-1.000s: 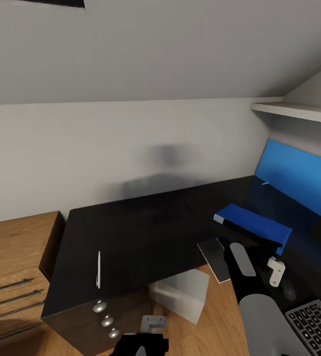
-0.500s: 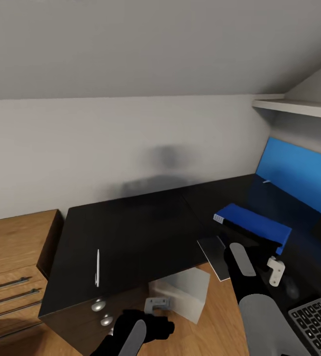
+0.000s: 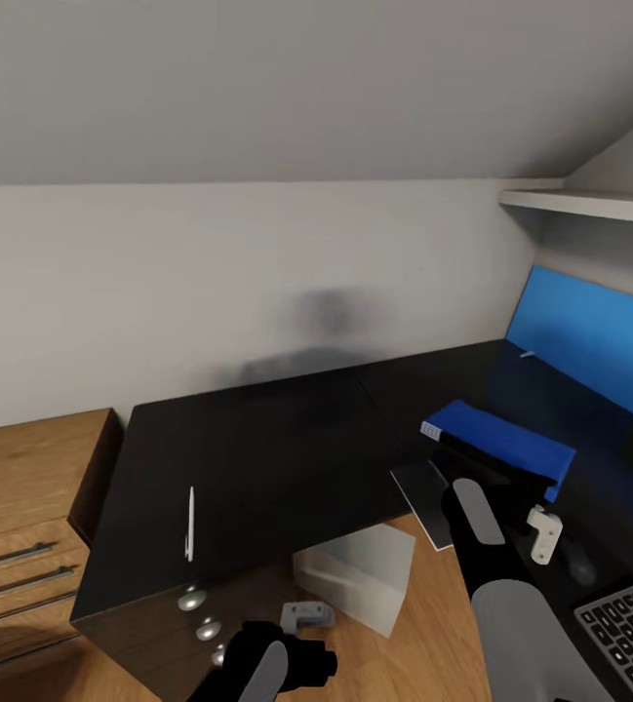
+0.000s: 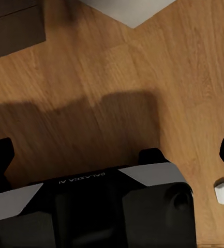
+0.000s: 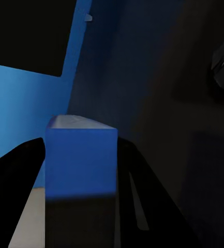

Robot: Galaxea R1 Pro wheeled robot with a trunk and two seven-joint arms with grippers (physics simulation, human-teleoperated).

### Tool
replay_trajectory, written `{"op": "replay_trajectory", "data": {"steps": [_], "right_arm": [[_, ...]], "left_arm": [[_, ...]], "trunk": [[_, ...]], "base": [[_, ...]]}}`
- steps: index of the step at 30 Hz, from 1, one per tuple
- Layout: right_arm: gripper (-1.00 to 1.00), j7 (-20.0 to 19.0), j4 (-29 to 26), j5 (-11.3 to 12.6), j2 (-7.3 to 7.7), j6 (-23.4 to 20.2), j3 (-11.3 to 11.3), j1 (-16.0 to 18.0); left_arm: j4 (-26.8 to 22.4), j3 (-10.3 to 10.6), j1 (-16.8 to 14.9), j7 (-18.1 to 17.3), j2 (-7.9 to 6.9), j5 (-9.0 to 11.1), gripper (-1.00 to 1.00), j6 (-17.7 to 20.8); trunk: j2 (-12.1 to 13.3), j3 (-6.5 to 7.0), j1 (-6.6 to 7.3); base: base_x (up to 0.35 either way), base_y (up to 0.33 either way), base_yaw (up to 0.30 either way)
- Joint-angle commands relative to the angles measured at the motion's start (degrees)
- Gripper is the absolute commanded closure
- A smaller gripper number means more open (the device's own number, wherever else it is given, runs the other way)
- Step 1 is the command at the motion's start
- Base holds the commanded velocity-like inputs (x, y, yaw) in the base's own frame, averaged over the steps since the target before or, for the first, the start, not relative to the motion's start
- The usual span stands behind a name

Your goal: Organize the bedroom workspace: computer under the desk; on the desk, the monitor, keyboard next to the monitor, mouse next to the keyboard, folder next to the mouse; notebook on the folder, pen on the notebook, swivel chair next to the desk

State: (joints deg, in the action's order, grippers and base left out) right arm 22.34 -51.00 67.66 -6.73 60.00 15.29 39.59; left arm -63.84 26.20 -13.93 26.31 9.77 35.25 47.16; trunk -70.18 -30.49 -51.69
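The right gripper [image 5: 80,165] has its jaws clamped on the folder [image 3: 499,441], above the surface [image 3: 257,458]; released carelessly, it could knock the notebook [image 3: 423,502] off. Left jaws: open.

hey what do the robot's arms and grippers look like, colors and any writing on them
Both arms are glossy black with pale grey panels. The right gripper has black fingers; the left gripper has black fingers too. In the left wrist view, the black-and-grey housing carries small lettering, too small to read surely.

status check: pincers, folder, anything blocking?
Right pincer shut on the folder, held low over the desk. Left pincer open, low over the floor. Notebook overhangs the desk edge; pen lies far left.
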Motion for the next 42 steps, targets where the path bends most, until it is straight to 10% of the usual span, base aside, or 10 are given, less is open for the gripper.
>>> {"op": "replay_trajectory", "data": {"steps": [1, 24, 42], "right_arm": [[1.0, 0.5, -0.1, -0.5, -0.01, 0.0, 0.1, 0.0], [1.0, 0.3, -0.2, -0.9, 0.15, 0.0, 0.1, 0.0], [1.0, 0.4, -0.1, -0.6, 2.82, 0.0, 0.2, 0.0]], "left_arm": [[0.3, 0.1, 0.0, 0.6, -0.01, 0.6, -1.0, -0.3], [0.9, 0.2, 0.0, 0.6, 0.0, 0.5, -1.0, -1.8], [2.0, 0.3, 0.0, 0.5, 0.07, 0.8, -1.0, -1.8]], "trunk": [[-0.5, -0.24, -0.23], [-6.9, -3.11, -3.74], [-6.9, -3.51, -3.74]], "base": [[0.0, 0.0, 0.0], [0.0, 0.0, 0.0], [0.0, 0.0, -0.052]]}}
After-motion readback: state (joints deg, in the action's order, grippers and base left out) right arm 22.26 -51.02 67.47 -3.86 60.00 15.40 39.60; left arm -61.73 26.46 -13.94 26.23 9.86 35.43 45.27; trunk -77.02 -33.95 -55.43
